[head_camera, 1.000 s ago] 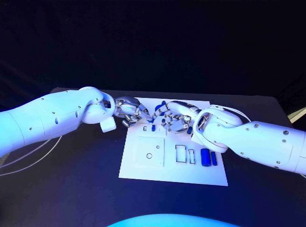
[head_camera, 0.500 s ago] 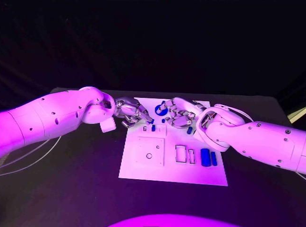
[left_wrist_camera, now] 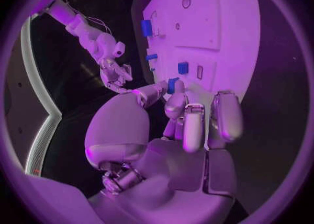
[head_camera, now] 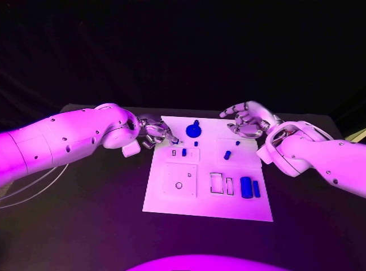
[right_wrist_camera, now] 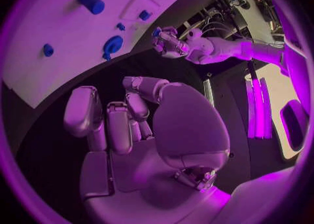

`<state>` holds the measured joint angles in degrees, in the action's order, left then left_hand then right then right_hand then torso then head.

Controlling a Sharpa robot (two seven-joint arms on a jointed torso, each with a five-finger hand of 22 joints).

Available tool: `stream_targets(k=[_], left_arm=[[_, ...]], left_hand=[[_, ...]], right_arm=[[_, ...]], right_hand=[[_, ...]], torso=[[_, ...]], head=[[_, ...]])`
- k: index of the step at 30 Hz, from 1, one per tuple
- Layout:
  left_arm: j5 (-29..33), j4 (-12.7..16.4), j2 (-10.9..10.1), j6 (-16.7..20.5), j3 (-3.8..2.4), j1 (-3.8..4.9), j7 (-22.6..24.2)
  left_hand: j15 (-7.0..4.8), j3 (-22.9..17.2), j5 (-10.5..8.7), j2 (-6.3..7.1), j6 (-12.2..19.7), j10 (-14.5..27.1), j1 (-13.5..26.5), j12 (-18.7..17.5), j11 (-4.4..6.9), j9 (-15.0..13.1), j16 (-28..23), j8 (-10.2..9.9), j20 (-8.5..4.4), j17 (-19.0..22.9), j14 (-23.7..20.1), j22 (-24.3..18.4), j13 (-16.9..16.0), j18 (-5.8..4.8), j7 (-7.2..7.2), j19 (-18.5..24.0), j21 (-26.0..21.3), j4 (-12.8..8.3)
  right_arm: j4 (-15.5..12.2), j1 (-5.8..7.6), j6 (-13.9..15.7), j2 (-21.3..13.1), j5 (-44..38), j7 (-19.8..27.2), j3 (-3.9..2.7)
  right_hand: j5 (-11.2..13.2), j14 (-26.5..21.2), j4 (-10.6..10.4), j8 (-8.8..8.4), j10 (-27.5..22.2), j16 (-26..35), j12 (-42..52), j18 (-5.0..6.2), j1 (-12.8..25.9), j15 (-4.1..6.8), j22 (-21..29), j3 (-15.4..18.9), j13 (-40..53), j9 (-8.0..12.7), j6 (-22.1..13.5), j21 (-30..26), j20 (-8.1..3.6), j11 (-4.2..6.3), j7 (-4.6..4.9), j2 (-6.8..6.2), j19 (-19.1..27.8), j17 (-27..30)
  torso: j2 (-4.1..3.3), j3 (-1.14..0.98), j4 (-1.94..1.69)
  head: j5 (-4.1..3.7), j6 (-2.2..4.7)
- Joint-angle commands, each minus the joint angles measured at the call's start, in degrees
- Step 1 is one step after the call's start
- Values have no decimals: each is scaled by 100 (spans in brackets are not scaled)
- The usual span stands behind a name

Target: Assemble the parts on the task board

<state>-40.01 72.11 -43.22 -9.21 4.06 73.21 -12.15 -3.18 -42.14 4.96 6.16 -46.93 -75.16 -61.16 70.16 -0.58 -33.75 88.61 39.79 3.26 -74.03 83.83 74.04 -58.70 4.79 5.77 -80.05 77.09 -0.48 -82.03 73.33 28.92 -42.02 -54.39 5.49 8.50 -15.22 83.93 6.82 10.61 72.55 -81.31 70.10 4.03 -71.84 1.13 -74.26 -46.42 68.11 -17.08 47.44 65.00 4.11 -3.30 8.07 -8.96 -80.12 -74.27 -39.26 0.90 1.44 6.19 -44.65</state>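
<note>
The white board (head_camera: 207, 175) lies mid-table with blue parts (head_camera: 194, 131) seated near its far edge. The left hand (head_camera: 155, 133) sits at the board's far-left corner, fingers curled around a small blue piece (left_wrist_camera: 172, 85), probably to seat it. The right hand (head_camera: 249, 119) hovers beyond the far-right corner, fingers loosely curled, holding nothing.

Both hands flank the task board (head_camera: 171, 203), left hand (head_camera: 155, 133) and right hand (head_camera: 248, 119).
</note>
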Motion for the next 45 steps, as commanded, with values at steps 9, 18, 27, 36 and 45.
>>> stream_targets(k=[9, 18, 27, 36, 45], left_arm=[[-485, 398, -33, 614, -18, 33, -1069], [-694, 541, 50, 671, -18, 52, -1594], [-946, 606, 148, 793, -16, 66, -1734], [-1328, 705, 185, 798, -13, 66, -1825], [-1688, 798, 214, 834, 26, 63, -1937]], left_hand=[[-102, -959, 460, 25, -288, -230, 91, 139, 175, -280, -22, 621, -101, -1297, 531, 161, -183, -73, -277, -96, 68, -156], [-146, -1066, 629, 41, -365, -356, 228, 243, 230, -286, 10, 740, -143, -1351, 550, 282, -322, -107, -337, -186, 179, -176], [-165, -1126, 794, 53, -403, -424, 329, 304, 253, -282, 34, 807, -164, -1394, 563, 364, -408, -129, -362, -241, 252, -208], [-170, -1132, 817, 48, -426, -458, 357, 339, 262, -281, 45, 830, -169, -1415, 569, 414, -457, -143, -373, -273, 295, -210], [-174, -1138, 825, 39, -434, -459, 370, 332, 266, -280, 37, 840, -172, -1398, 565, 436, -443, -149, -378, -287, 315, -209]], right_arm=[[-124, 212, 247, -602, 983, 274, -38], [103, 323, 334, -763, 1977, 714, -44], [243, 346, 311, -714, 2478, 1157, -43], [361, 348, 188, -640, 2687, 1319, -41], [451, 333, 92, -564, 2783, 1374, -35]], right_hand=[[-91, 284, 139, -19, -185, 127, -101, 128, 141, -17, -774, 20, -76, -24, 148, -155, 51, -33, 66, 36, 50, -325], [-78, -1288, 308, 1, -2059, 2703, -2676, 632, 57, -95, -32, 70, -2528, 12, 77, -3129, 135, -85, 113, 41, 1864, 2099], [-144, -3005, 239, 82, -2365, 5543, -4680, 533, 115, -692, 865, 228, -4900, 123, -156, -4646, 605, -574, 417, 170, 3466, 3887], [-163, -3158, 212, -95, -2145, 7093, -5666, 611, 78, -998, 2697, 399, -6403, 282, -138, -6052, 1038, -774, 531, 175, 3500, 5220], [-191, -3178, 121, -232, -2074, 7530, -6078, 634, 158, -1109, 4214, 369, -6453, 381, -81, -6156, 1221, -823, 538, 135, 3871, 5792]], torso=[[-3, -8, -16], [-12, 1, -6], [-16, 12, -20], [-15, 14, -21], [-15, 10, -21]], head=[[25, -53], [32, -96], [19, -117], [30, -143], [49, -166]])
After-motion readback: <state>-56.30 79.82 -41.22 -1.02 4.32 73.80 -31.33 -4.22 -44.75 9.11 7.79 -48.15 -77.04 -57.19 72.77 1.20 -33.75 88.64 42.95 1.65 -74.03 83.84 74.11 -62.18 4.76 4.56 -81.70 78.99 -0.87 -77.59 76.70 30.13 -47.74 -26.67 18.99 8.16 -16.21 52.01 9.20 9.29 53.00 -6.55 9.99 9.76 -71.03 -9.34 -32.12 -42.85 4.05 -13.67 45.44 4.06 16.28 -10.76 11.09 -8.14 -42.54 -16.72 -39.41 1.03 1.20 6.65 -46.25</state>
